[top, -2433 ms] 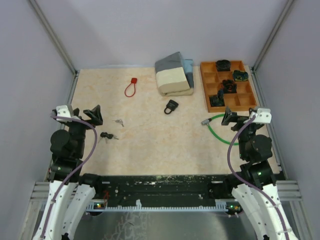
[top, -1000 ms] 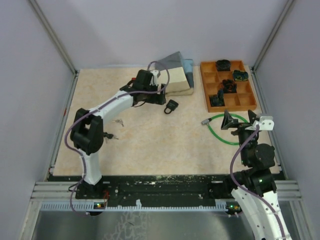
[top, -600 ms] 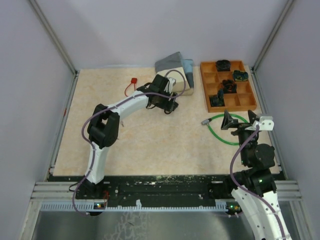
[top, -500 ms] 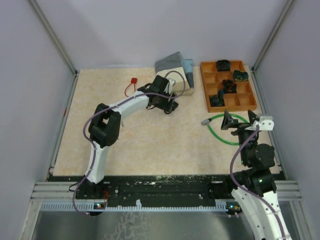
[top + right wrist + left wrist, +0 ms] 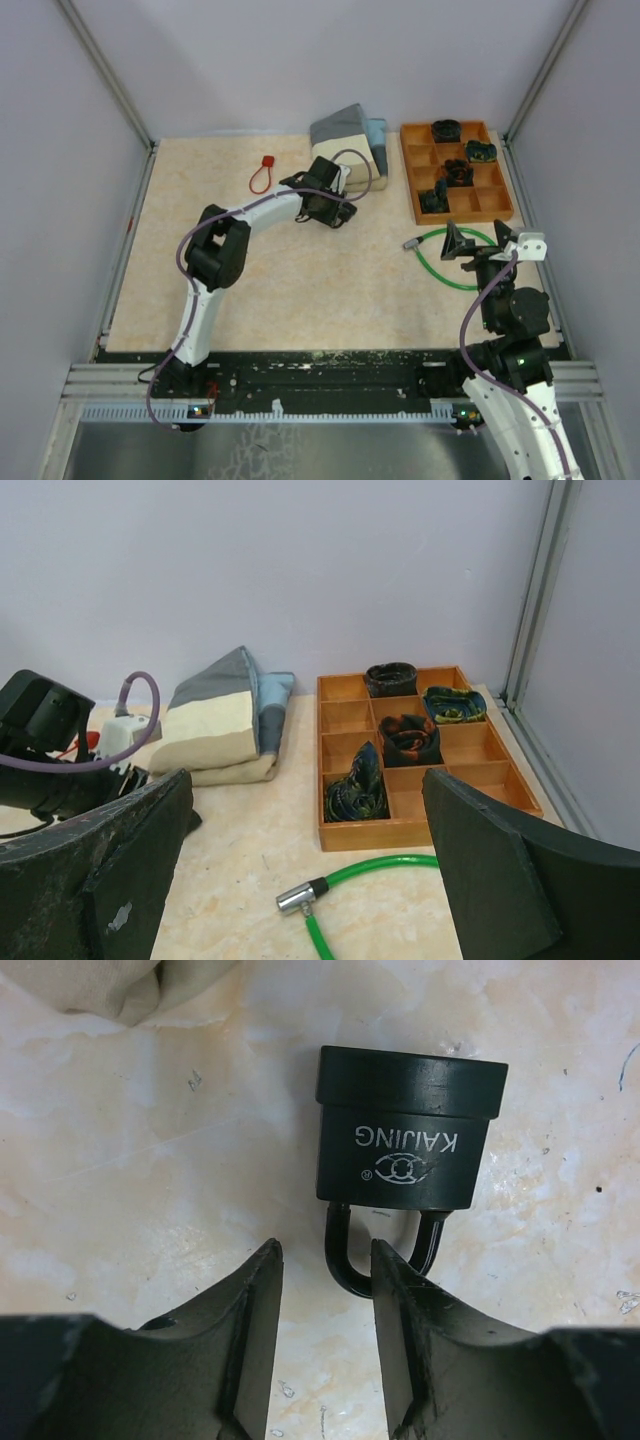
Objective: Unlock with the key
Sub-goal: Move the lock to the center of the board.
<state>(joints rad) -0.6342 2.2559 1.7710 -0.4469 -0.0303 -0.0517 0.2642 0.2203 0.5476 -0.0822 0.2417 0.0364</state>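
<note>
A black padlock (image 5: 410, 1130) marked KAIJING lies flat on the beige table, its shackle (image 5: 345, 1270) pointing toward my left gripper (image 5: 322, 1260). The jaws stand half closed just in front of the lock body. One leg of the shackle reaches a little into the gap, against the right finger (image 5: 400, 1300); nothing is clamped. From above, the left gripper (image 5: 333, 208) covers part of the padlock, beside the folded cloth. My right gripper (image 5: 475, 240) hovers wide open near the right edge, holding nothing. The key shows in no view.
A folded grey-and-cream cloth (image 5: 348, 150) lies right behind the padlock. A wooden compartment tray (image 5: 408, 170) with rolled items stands at the back right. A green cable lock (image 5: 435, 262) lies under the right gripper. A red loop tag (image 5: 262, 175) is at the back left.
My left arm has reached out from the near left to the padlock, and its jaws have narrowed around the shackle end. The right arm has stayed put for the last second.
</note>
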